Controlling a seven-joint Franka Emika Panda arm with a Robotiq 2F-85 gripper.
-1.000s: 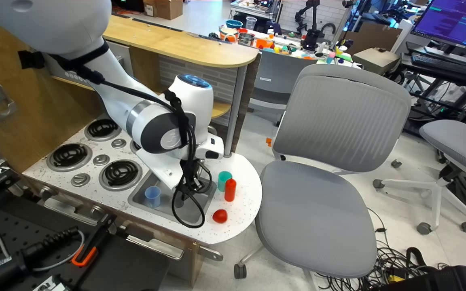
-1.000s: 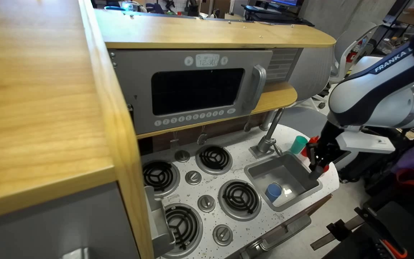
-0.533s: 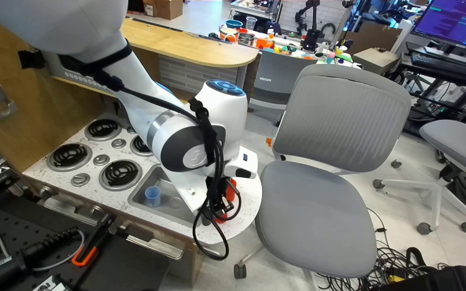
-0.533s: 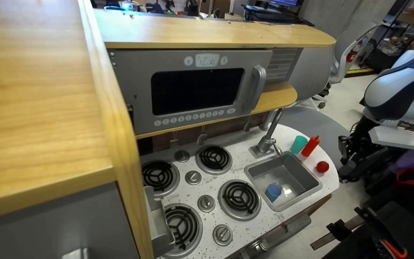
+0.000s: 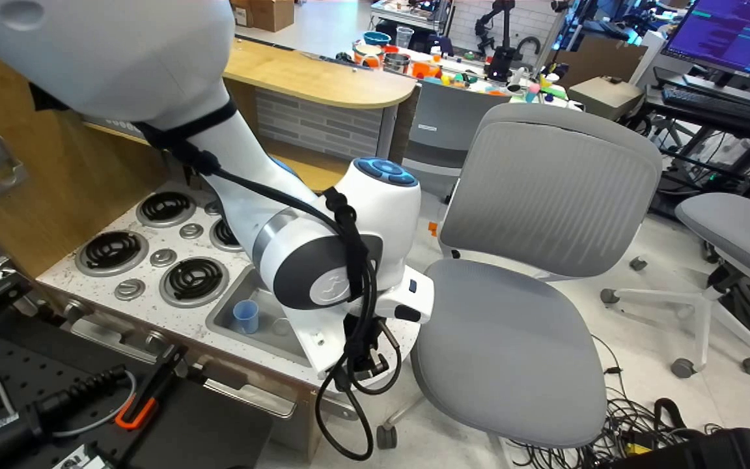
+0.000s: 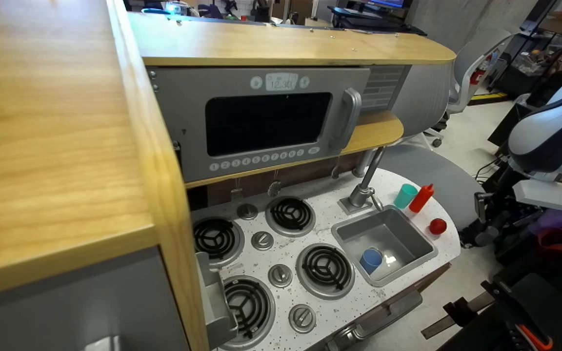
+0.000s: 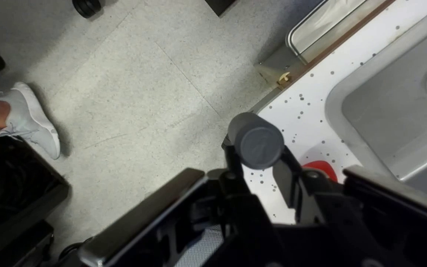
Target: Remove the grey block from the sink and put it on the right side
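Holding a dark grey cylindrical block (image 7: 260, 146) between the tips of the part-closed black two-fingered claw (image 7: 261, 157), with a grey rectangular sink (image 7: 334, 107) apart to its side.

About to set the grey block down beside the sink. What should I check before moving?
1. Grip on grey block: ok, held in the gripper.
2. Block out of the sink: ok.
3. Block over the counter: not ok; in the wrist view it overlaps the counter's edge, with floor beyond.
4. Clearance to the red ball: cannot tell; the ball sits on the counter beside the sink.
5. The red bottle and green cup upright: ok, both standing.
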